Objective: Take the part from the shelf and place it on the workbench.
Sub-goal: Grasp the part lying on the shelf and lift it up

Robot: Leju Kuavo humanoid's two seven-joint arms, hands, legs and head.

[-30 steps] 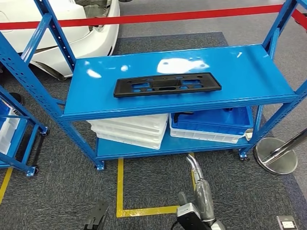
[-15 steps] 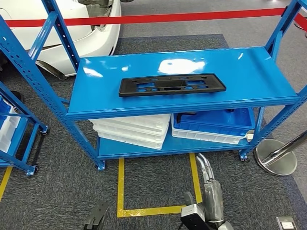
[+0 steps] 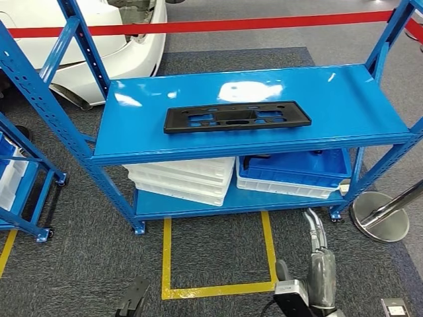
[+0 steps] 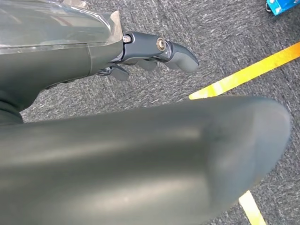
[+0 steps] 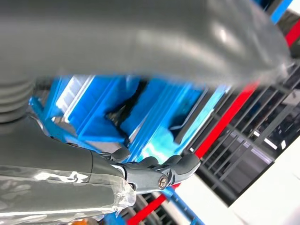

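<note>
The room had dark grey carpet marked with yellow floor tape [image 3: 166, 257], and a blue steel shelf rack [image 3: 349, 99] stood ahead of the robot. On its glossy top shelf lay the long flat black plastic part [image 3: 237, 116], its long axis running side to side across the robot's front. It sat up and forward from both hands. The right hand [image 3: 315, 264] was raised, nearer the part, below its right end, fingers extended and empty. The left hand [image 3: 132, 300] hung low by the floor, fingers loosely apart, holding nothing. I could read no writing anywhere.
</note>
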